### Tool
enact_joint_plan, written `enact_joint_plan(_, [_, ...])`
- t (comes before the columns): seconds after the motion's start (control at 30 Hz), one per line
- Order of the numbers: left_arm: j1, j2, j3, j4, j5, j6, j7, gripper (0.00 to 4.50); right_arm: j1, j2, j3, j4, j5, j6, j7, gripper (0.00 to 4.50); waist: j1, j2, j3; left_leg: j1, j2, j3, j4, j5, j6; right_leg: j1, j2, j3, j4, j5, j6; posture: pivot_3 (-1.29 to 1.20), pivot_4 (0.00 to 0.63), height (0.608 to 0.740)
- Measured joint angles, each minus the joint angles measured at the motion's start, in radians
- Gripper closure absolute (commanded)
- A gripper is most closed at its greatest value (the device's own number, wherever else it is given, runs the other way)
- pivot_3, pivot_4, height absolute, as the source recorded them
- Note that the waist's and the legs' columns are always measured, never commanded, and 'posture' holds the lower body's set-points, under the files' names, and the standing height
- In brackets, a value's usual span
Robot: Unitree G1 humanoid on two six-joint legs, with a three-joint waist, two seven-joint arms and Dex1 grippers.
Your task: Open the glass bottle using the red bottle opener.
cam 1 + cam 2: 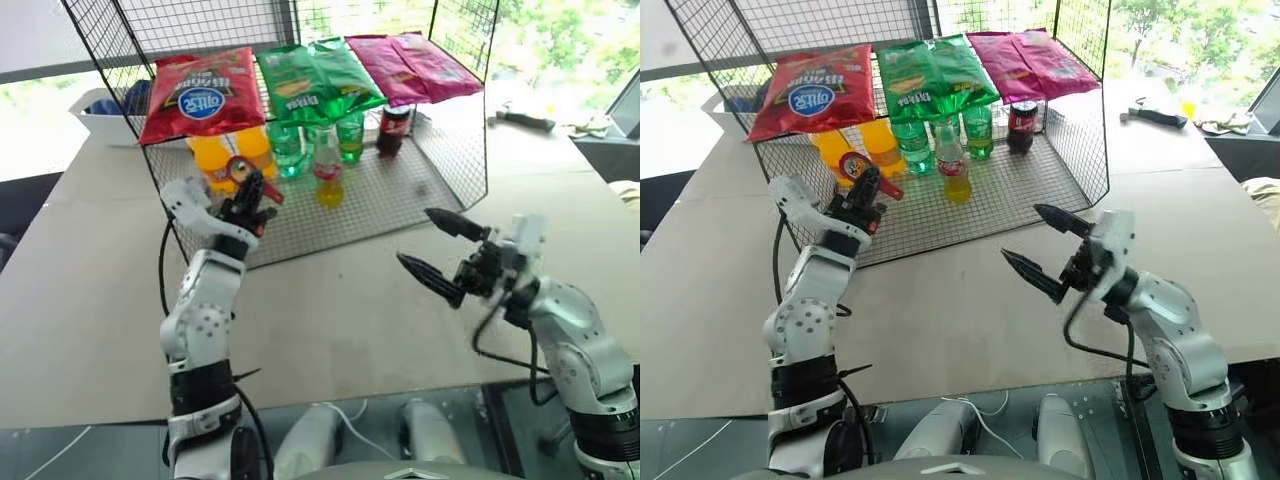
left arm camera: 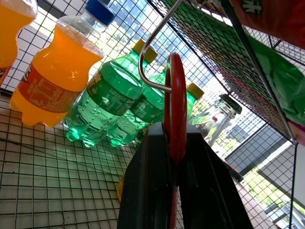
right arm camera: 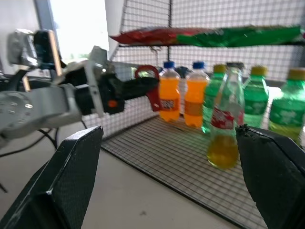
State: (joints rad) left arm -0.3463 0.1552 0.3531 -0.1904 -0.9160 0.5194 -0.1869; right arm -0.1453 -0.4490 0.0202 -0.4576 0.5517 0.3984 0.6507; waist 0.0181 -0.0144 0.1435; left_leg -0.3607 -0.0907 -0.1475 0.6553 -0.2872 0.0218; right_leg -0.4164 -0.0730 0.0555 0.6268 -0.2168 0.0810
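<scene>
Two left fingers (image 1: 256,192) pinch the red bottle opener (image 1: 243,170).

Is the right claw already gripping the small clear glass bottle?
No, the right claw hangs open over the table, apart from the small clear glass bottle on the wire rack.

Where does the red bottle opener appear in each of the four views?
Left eye view: red bottle opener upper left, before the orange bottles.
Right eye view: upper left.
Left wrist view: centre, edge-on.
Right wrist view: centre left, in the left pincer.
Shared landmark: the glass bottle.
</scene>
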Motion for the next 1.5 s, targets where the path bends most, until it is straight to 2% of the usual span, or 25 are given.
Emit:
enact_joint_plan(0.17, [-0.007, 0.078, 0.009, 0.031, -0.131, 0.115, -0.103, 4.44, -0.060, 0.024, 0.016, -0.006, 0.101, 0.218, -0.080, 0.00, 0.017, 0.001, -0.001, 0.000, -0.003, -0.002, 0.000, 0.000, 0.000, 0.001, -0.002, -0.002, -0.001, 0.000, 0.000, 0.00, 0.150, 0.740])
enact_joint_plan(0.33, [-0.055, 0.079, -0.006, 0.097, -0.108, 0.119, -0.186, 4.44, -0.153, 0.029, 0.025, -0.002, 0.140, 0.345, -0.124, 0.00, 0.038, 0.001, -0.001, -0.001, -0.010, -0.009, 0.000, 0.000, 0.001, 0.003, -0.009, -0.007, -0.002, 0.000, 0.000, 0.00, 0.150, 0.740])
enact_joint_plan(0.67, [-0.078, 0.025, 0.003, 0.142, -0.081, 0.070, -0.210, 4.44, -0.163, 0.077, 0.041, 0.010, 0.097, 0.333, -0.143, 0.00, 0.046, 0.004, -0.003, -0.001, -0.009, -0.014, 0.000, 0.002, -0.002, 0.003, -0.009, -0.011, 0.000, 0.000, 0.000, 0.00, 0.150, 0.740])
enact_joint_plan(0.83, [-0.115, 0.006, 0.002, 0.215, 0.003, -0.022, -0.182, 4.44, -0.164, 0.082, 0.040, 0.010, 0.082, 0.316, -0.142, 0.00, 0.043, 0.005, -0.003, 0.000, -0.009, -0.014, 0.000, 0.003, -0.004, 0.003, -0.008, -0.011, 0.001, 0.000, 0.000, 0.00, 0.150, 0.740])
enact_joint_plan(1.1, [-0.154, -0.017, 0.031, 0.358, 0.048, -0.095, -0.158, 4.44, -0.150, 0.068, 0.029, 0.017, 0.049, 0.292, -0.139, 0.00, -0.009, 0.005, -0.003, -0.001, -0.007, -0.015, 0.000, 0.005, -0.007, 0.003, -0.005, -0.011, 0.001, 0.000, -0.001, 0.00, 0.150, 0.740])
enact_joint_plan(1.27, [-0.156, -0.027, 0.031, 0.349, 0.038, -0.097, -0.181, 4.44, -0.143, 0.071, 0.029, 0.022, 0.040, 0.282, -0.139, 0.00, -0.022, 0.004, -0.003, -0.004, -0.007, -0.015, -0.002, 0.004, -0.005, 0.000, -0.005, -0.011, -0.002, 0.000, -0.001, 0.00, 0.150, 0.740])
enact_joint_plan(1.5, [-0.076, -0.029, 0.018, 0.213, -0.073, 0.013, -0.264, 4.44, -0.137, 0.083, 0.002, 0.022, 0.089, 0.261, -0.095, 0.00, -0.028, 0.004, -0.003, -0.004, -0.007, -0.015, -0.002, 0.004, -0.005, 0.000, -0.005, -0.011, 0.000, 0.000, -0.001, 0.00, 0.150, 0.740])
